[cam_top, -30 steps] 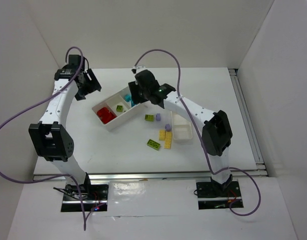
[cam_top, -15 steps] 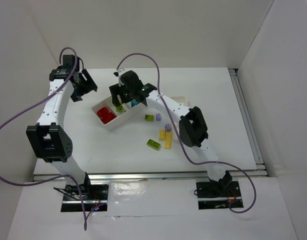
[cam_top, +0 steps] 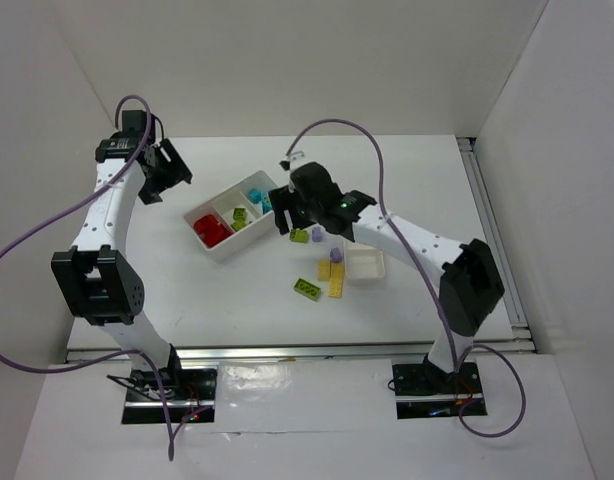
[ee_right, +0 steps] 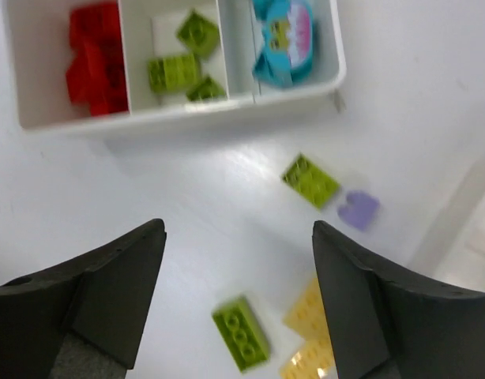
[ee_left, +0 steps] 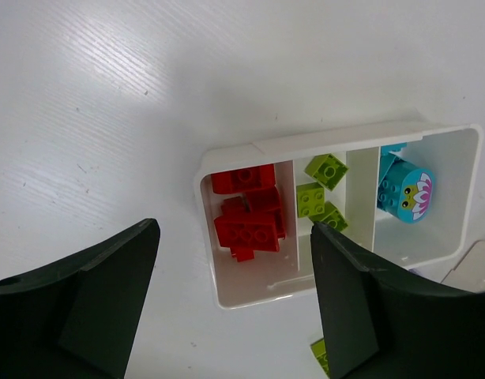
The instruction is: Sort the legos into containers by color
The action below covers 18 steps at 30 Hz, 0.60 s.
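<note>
The wide three-compartment container (cam_top: 224,247) holds red legos (cam_top: 211,229), lime green legos (cam_top: 241,214) and a teal piece (cam_top: 257,197). My left gripper (cam_top: 169,172) hovers open and empty behind its left end; its wrist view looks down on the red legos (ee_left: 246,221), the green ones (ee_left: 317,193) and the teal piece (ee_left: 404,189). My right gripper (cam_top: 284,218) is open and empty above the table just in front of the container. Below it lie a square green lego (ee_right: 310,180), a lilac piece (ee_right: 358,210), a long green lego (ee_right: 241,332) and yellow legos (ee_right: 310,339).
The narrower white container (cam_top: 365,265) lies to the right of the loose legos, with a second lilac piece (cam_top: 336,255) at its left edge. The right arm's cable (cam_top: 372,150) arches over the back of the table. White walls enclose the table on three sides.
The right arm swung left over the wide container, then came back right and nearer, over the loose legos. Its jaws stand wider than a second ago. The left arm barely moved.
</note>
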Tool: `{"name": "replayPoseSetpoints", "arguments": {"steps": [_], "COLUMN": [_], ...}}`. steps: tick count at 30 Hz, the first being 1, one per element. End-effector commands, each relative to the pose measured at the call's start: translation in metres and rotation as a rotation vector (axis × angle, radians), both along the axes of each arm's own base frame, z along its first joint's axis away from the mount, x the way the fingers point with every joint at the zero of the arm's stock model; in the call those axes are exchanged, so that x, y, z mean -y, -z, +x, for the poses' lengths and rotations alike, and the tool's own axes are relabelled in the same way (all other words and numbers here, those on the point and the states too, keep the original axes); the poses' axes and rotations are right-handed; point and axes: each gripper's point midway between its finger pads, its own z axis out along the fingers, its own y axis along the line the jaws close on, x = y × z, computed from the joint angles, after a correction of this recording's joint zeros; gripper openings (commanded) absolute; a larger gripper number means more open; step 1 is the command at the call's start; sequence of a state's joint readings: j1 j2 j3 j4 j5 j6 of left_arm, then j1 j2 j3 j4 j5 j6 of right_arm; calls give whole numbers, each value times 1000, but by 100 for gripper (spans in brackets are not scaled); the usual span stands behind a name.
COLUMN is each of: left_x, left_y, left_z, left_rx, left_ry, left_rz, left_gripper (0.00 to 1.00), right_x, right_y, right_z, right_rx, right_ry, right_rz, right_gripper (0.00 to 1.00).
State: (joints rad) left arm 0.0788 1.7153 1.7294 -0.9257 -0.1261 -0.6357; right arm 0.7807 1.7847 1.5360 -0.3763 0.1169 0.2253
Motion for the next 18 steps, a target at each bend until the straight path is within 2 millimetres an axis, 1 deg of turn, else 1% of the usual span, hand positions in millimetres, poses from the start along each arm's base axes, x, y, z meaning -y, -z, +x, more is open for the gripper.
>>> {"name": "replayPoseSetpoints", "arguments": {"steps": [1, 2, 3, 4, 5, 6, 7, 9, 10, 11, 12, 13, 16, 17, 18], "left_x": [1, 1, 1, 3, 2, 3, 3, 1, 1, 1, 3, 3, 5, 5, 4], "left_y": [-16, -13, -13, -13, -9, -5, -5, -4, -1, -3, -3, -3, -4, -4, -7], "left_z": [-2, -3, -3, -3, -5, -7, -7, -11, -12, -10, -13, -13, -13, -13, -12], "left_rx": [53, 44, 44, 44, 32, 22, 22, 22, 25, 35, 37, 37, 38, 38, 45], "left_ry": [2, 2, 2, 7, 15, 15, 15, 10, 10, 10, 15, 16, 21, 21, 28], "left_rz": [-17, -18, -18, -25, -20, -21, -21, -14, -13, -12, -20, -20, -27, -27, -21], "left_gripper": [87, 87, 87, 87, 87, 87, 87, 87, 87, 87, 87, 87, 87, 87, 87], "right_x": [24, 28, 29, 32, 36, 38, 43, 42, 42, 41, 39, 37, 32, 28, 30], "right_y": [34, 51, 63, 72, 79, 87, 93, 102, 114, 114, 123, 128, 141, 145, 148], "right_z": [-33, -51, -67, -75, -81, -94, -98, -107, -112, -114, -119, -122, -125, -126, -128], "right_rx": [-95, -138, -178, -191, -212, -242, -252, -277, -309, -316, -349, -371, -386, -383, -390], "right_ry": [-28, -66, -104, -126, -149, -176, -189, -229, -255, -264, -283, -296, -319, -329, -329], "right_rz": [-50, -85, -120, -154, -174, -205, -231, -251, -264, -256, -256, -254, -270, -271, -277], "right_gripper": [84, 86, 88, 88, 88, 88, 88, 83, 81, 80, 77, 77, 76, 74, 74]}}
